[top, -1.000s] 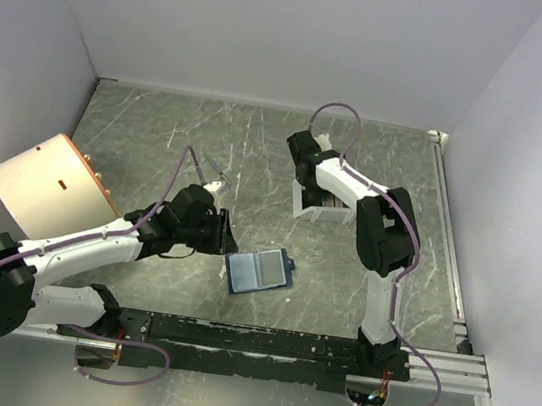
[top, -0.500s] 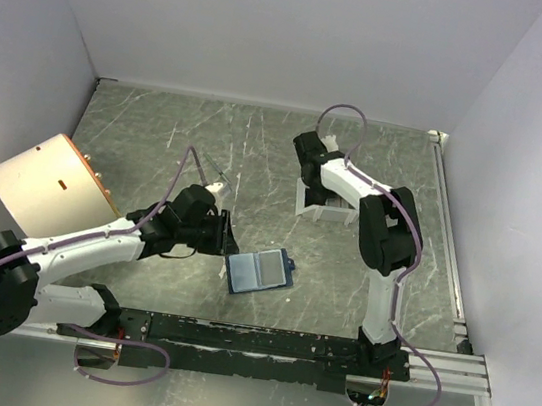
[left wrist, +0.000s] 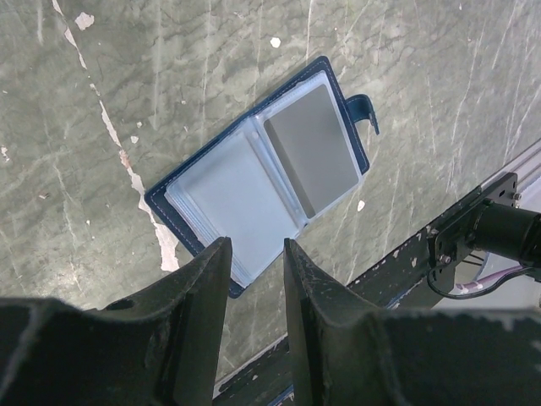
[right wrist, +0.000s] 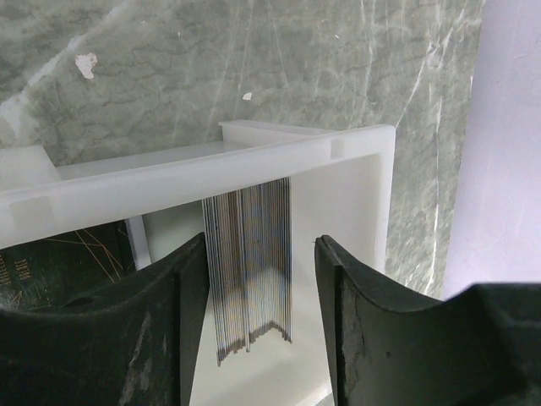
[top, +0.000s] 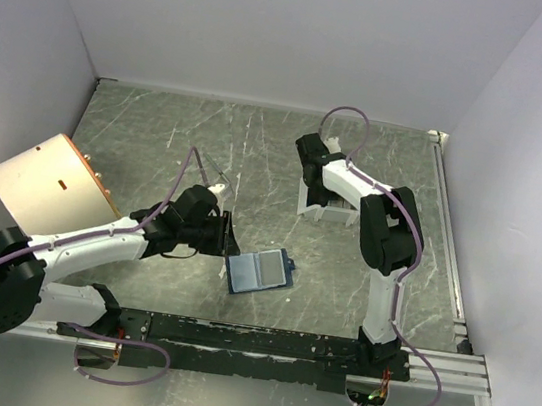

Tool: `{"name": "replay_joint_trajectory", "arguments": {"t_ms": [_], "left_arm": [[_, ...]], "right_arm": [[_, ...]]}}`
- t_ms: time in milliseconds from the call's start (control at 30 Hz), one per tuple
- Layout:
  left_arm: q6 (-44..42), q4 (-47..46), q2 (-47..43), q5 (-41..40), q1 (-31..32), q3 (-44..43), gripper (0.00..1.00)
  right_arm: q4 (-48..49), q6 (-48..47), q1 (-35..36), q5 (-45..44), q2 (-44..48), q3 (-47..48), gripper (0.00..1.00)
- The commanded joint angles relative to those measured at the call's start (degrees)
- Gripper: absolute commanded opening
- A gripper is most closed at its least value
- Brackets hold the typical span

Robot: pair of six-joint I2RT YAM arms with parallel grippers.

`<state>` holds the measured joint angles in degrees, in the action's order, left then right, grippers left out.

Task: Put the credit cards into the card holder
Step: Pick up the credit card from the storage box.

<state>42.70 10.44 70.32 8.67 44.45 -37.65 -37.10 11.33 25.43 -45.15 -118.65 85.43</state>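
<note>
Above the marble tabletop, left claw hovers half-open, holding nothing.

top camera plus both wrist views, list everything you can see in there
card holder: one, dark blue, pale pockets, open flat on the table, centre front
grey-tan card: one, in the holder's pocket on the snap-tab side
credit cards: stack, count unclear, dark edges, upright in the tray
tray: one, white, centre right of the table
dark patterned item: one, green-black, tray's neighbouring compartment
rounded object: one, beige, copper rim, left wall
table: one, grey-green marbled
left hand: open, empty, just left of the holder
right hand: open, over the card stack
</note>
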Motion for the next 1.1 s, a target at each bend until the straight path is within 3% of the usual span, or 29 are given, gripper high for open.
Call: {"name": "replay_joint_trajectory", "arguments": {"t_ms": [0, 200, 633, 1067], "left_arm": [[0.5, -2.0, 0.0, 1.6, -0.1, -1.0, 0.43], [1.2, -2.7, -0.1, 2.0, -0.1, -0.4, 0.43], [1.4, -3.0, -0.1, 2.7, -0.1, -0.5, 0.43], [2.2, -4.2, -0.1, 3.3, -0.1, 0.2, 0.43]], "right_arm": [[0.5, 0.7, -1.0, -3.4, 2.6, -0.5, 0.53], [0.1, 1.0, -1.7, -3.7, 2.6, -0.6, 0.55], [0.1, 0.9, -2.2, -4.2, 4.4, -1.0, 0.40], [1.9, 0.3, -3.5, 1.4, 3.7, -2.1, 0.25]]}}
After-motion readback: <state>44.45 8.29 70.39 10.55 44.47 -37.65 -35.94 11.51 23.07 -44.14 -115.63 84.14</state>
